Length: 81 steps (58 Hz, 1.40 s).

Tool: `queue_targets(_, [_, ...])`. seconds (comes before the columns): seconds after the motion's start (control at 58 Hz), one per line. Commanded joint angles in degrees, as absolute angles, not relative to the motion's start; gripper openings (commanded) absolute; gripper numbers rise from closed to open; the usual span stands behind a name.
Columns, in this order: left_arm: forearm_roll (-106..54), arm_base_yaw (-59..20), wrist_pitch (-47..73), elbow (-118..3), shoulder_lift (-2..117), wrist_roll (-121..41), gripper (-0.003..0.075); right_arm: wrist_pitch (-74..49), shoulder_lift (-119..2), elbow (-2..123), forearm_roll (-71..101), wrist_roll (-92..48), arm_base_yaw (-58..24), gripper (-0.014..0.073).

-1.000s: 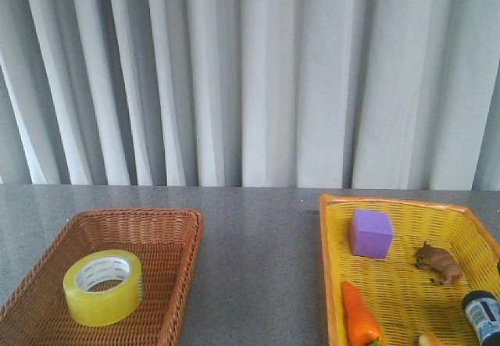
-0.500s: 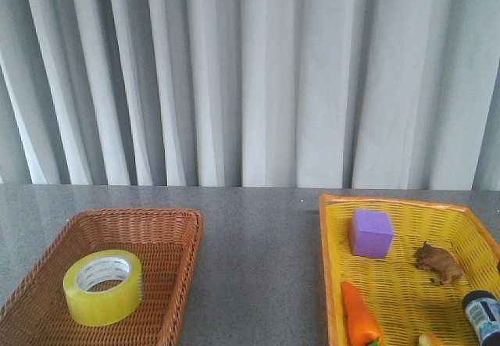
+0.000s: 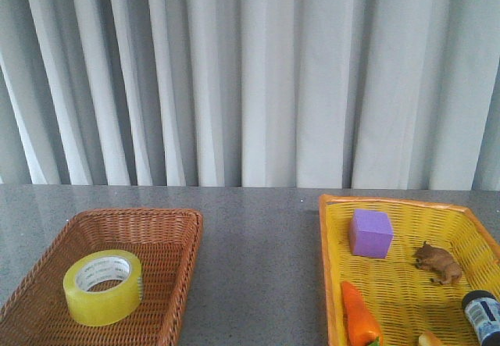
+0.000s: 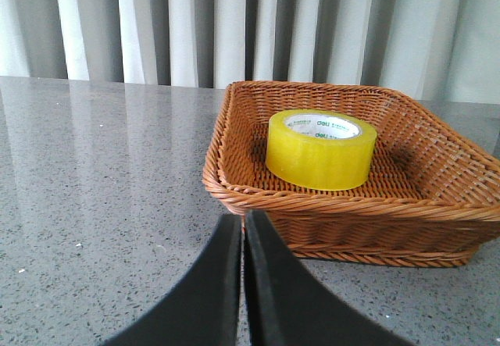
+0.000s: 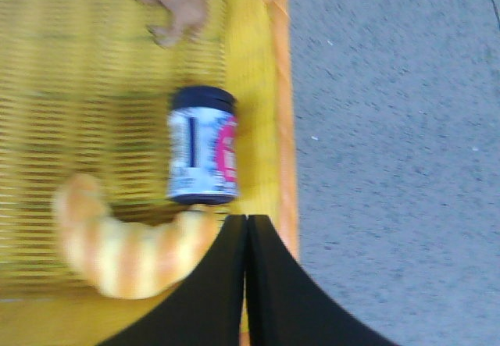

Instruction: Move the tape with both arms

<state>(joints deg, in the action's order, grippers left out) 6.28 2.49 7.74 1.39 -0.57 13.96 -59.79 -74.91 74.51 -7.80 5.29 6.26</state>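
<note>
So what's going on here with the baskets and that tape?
Nothing is being held yet. The wide roll of yellow packing tape lies in the brown wicker basket. The left gripper is shut, over the table short of that basket. The right gripper, also shut, hangs at the edge of the yellow plastic basket of toys.

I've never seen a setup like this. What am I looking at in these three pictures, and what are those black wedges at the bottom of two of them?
It is a two-armed robot at a grey table. One picture looks forward over the table; the other two come from cameras on each wrist. The black wedges are the left hand and right hand, both shut and empty. A roll of yellow tape lies in a brown basket. A yellow basket holds a purple cube, carrot, toy animal and small jar.
</note>
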Motion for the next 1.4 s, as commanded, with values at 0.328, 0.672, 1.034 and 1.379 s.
queue_targets(0.328, [5.81,2.15,3.75,0.96,-1.55,14.37,-0.0006,-30.06,-48.75,56.16,4.34,4.97,6.41,-0.0007])
queue_targets(0.672, [5.81,2.15,3.75,0.96,-1.55,14.37,-0.0006,1.19,-23.23,17.9,2.99,5.02,6.41,-0.0007])
queue_targets(1.034, [5.81,2.15,3.75,0.96,-1.55,14.37,-0.0006,3.69,-5.06,-1.15,0.0,5.02,6.41,-0.0007])
queue_targets(1.379, [5.75,2.15,3.75,0.96,-1.55,14.37,-0.0006,-1.35,-0.4,-1.78,0.0,3.71,6.36,-0.0007])
